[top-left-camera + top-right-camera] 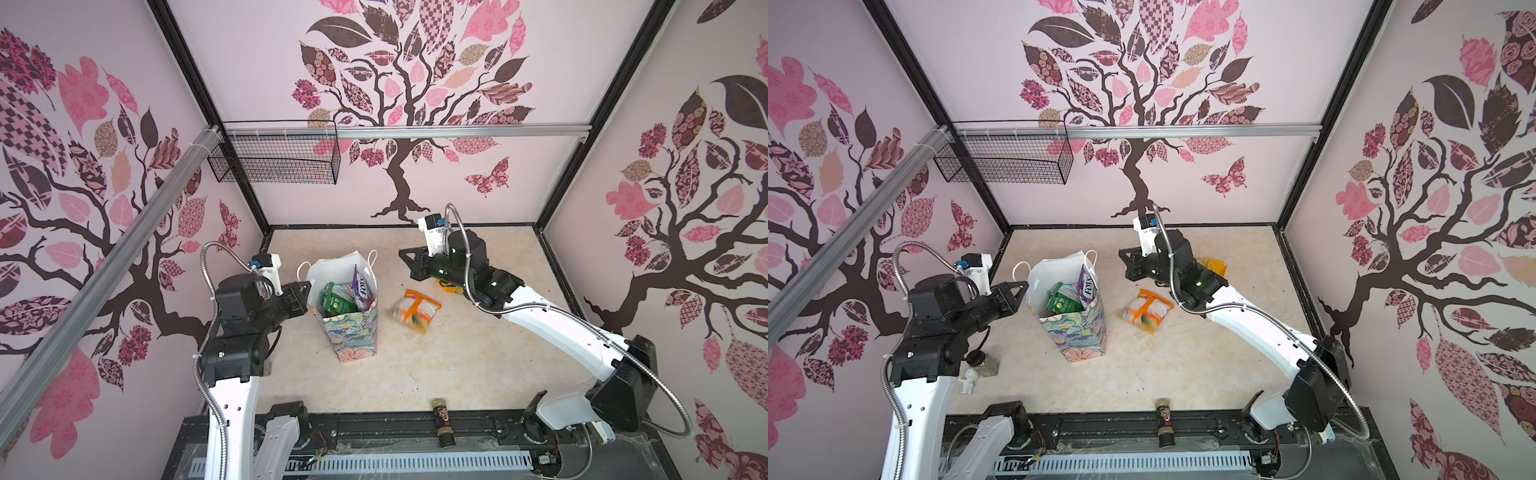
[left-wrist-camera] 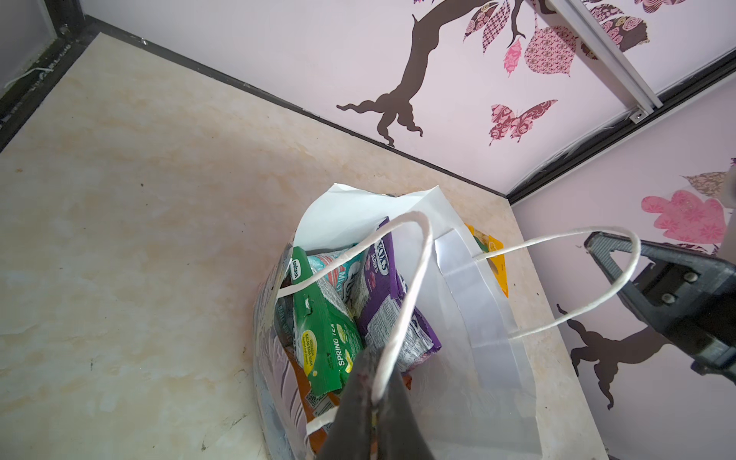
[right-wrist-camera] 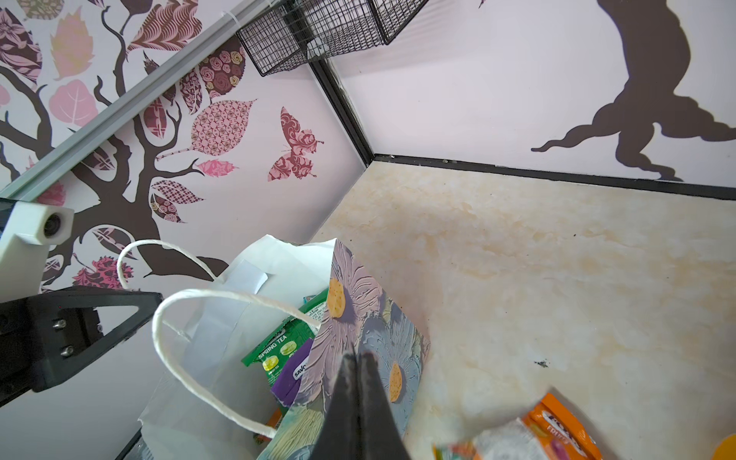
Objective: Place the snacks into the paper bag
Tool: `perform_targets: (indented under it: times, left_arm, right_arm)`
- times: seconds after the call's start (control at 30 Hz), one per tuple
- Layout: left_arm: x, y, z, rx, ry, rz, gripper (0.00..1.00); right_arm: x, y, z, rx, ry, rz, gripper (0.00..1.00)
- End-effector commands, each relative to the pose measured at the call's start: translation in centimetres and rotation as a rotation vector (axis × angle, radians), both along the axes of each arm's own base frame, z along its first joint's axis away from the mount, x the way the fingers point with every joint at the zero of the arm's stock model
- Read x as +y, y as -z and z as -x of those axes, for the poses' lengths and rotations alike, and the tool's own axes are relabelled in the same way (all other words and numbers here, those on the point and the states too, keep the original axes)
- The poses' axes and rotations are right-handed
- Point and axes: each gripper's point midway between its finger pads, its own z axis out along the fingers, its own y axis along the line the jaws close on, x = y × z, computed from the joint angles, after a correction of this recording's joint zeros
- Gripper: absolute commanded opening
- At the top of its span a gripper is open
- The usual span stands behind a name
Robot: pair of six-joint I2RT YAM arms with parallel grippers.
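Note:
The paper bag (image 1: 350, 332) (image 1: 1077, 332) stands open on the left part of the table, floral outside and white inside (image 2: 478, 318). Inside it lean a green snack packet (image 1: 336, 300) (image 2: 324, 330), a purple FOX'S packet (image 1: 363, 289) (image 2: 382, 286) and a teal one (image 2: 338, 271). My left gripper (image 1: 308, 286) (image 2: 372, 354) is at the bag's left rim, shut on its white cord handle (image 2: 414, 278). An orange-and-white packet (image 1: 416, 311) (image 3: 537, 434), blurred, lies right of the bag. My right gripper (image 1: 401, 252) (image 3: 358, 354) hangs shut and empty, above and to the right of the bag. A yellow packet (image 1: 451, 286) lies under the right arm.
A small dark bottle (image 1: 442, 419) stands at the table's front edge. A black wire basket (image 1: 274, 153) hangs on the back wall at the left. A white figurine (image 1: 969, 380) and a small jar (image 1: 985, 366) sit beside the left arm. Walls close in three sides.

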Motion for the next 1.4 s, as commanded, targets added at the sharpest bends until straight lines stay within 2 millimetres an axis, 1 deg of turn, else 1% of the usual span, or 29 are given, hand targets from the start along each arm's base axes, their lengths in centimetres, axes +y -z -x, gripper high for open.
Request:
perform_targets:
  times: [0.0, 0.07, 0.13, 0.17, 0.23, 0.27, 0.3, 0.33, 0.4, 0.47, 0.5, 0.57, 0.63, 0.7, 0.73, 0.8, 0.87, 1.03, 1.13, 1.37]
  left_arm:
    - [0.0, 0.0, -0.1, -0.022, 0.004, 0.0, 0.08]
    - [0.0, -0.1, -0.1, -0.021, 0.007, -0.001, 0.08]
    - [-0.1, 0.0, 0.0, -0.014, 0.012, -0.008, 0.08]
    - [-0.1, 0.1, 0.1, -0.012, 0.011, -0.009, 0.08]
    - [0.0, 0.0, 0.1, -0.019, 0.009, -0.011, 0.08]
    - [0.0, 0.0, 0.1, -0.023, 0.005, -0.007, 0.09]
    - [0.0, 0.0, 0.0, -0.03, 0.004, -0.007, 0.1]
    - [0.0, 0.1, 0.0, -0.027, 0.005, -0.007, 0.1]
    - [0.0, 0.0, -0.1, -0.022, 0.009, -0.017, 0.1]
    - [0.1, 0.1, -0.1, -0.014, 0.006, -0.021, 0.1]
    - [0.1, 0.2, -0.2, -0.016, 0.005, -0.019, 0.1]
    - [0.1, 0.2, -0.3, -0.021, 0.007, -0.012, 0.1]
    - [0.0, 0.1, -0.3, -0.024, 0.006, -0.011, 0.1]
    - [0.0, 0.1, -0.3, -0.022, 0.007, -0.01, 0.1]
    - [0.1, 0.0, -0.3, -0.025, 0.006, -0.011, 0.1]
    - [0.1, 0.0, -0.3, -0.023, 0.007, -0.013, 0.1]
    - [0.1, 0.0, -0.3, -0.023, 0.007, -0.014, 0.1]
    - [0.1, 0.0, -0.3, -0.023, 0.007, -0.016, 0.1]
    - [0.1, 0.2, -0.3, -0.02, 0.007, -0.017, 0.11]
    - [0.1, 0.3, -0.3, -0.018, 0.007, -0.022, 0.11]
  right_arm:
    - [-1.6, -4.2, 0.5, -0.094, 0.056, -0.035, 0.0]
    - [-1.8, -3.6, 0.4, -0.109, 0.062, 0.029, 0.0]
    - [-2.4, -2.9, 0.1, -0.115, 0.071, 0.143, 0.0]
    - [-2.9, -1.9, -0.1, -0.104, 0.078, 0.228, 0.0]
    - [-4.9, 1.5, 0.0, -0.044, 0.127, 0.377, 0.03]
    - [-5.9, 3.9, 0.5, -0.011, 0.139, 0.437, 0.09]
    - [-7.0, 6.4, 1.2, 0.023, 0.145, 0.48, 0.23]
    - [-7.8, 8.7, 2.0, 0.053, 0.147, 0.505, 0.35]
    - [-8.7, 13.8, 4.4, 0.115, 0.094, 0.53, 0.39]
    - [-8.9, 17.5, 6.6, 0.158, 0.043, 0.541, 0.41]
    - [-8.8, 18.9, 7.7, 0.161, 0.02, 0.561, 0.44]
    - [-8.6, 20.7, 9.2, 0.148, 0.009, 0.609, 0.53]
    - [-8.3, 22.1, 10.3, 0.13, 0.001, 0.656, 0.6]
    - [-8.1, 23.6, 11.1, 0.137, -0.011, 0.698, 0.64]
    - [-8.3, 24.3, 11.1, 0.146, -0.002, 0.718, 0.65]
    - [-8.7, 25.7, 10.9, 0.158, 0.01, 0.78, 0.71]
    - [-9.0, 26.3, 10.4, 0.153, 0.034, 0.832, 0.72]
    - [-8.4, 27.2, 9.5, 0.145, 0.037, 0.894, 0.72]
    - [-7.7, 27.8, 9.0, 0.141, 0.024, 0.92, 0.72]
    - [-5.8, 29.4, 9.2, 0.147, -0.033, 0.934, 0.72]
